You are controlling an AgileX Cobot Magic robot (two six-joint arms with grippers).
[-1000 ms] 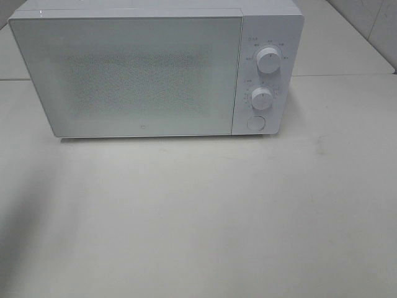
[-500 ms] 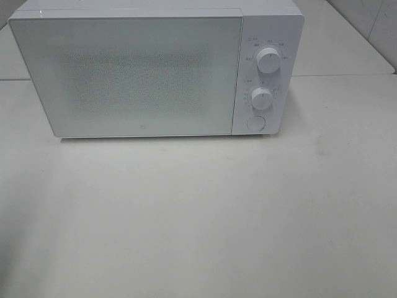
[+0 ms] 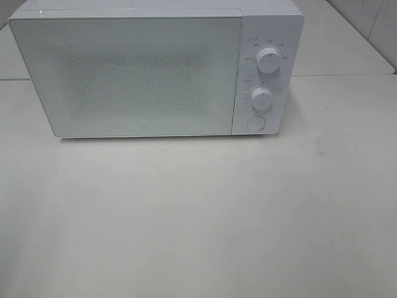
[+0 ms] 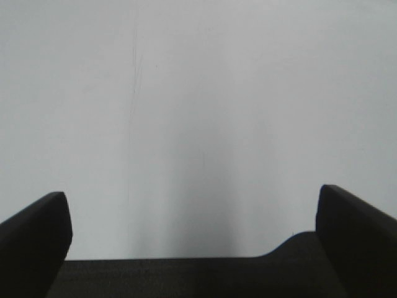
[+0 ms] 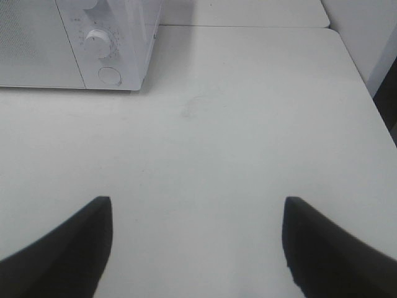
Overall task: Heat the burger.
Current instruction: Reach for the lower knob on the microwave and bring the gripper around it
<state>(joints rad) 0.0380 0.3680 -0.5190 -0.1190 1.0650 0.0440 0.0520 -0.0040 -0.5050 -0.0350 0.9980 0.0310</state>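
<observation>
Though the burger is in no view, so bearing unknown, left gripper [image 4: 192,195] and right gripper [image 5: 196,202] both gape empty, and only the right's camera sees the shut microwave [image 5: 37,49], upper left.

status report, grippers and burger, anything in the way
Both empty: left gripper open, right gripper open. No burger in any view. The microwave door is shut, possibly with the burger behind it; can't tell.

The microwave door [image 3: 130,74] looks glossy and smooth, its casing [image 3: 288,37] white plastic; the surface [image 3: 198,217] is matt, faintly scuffed.
</observation>
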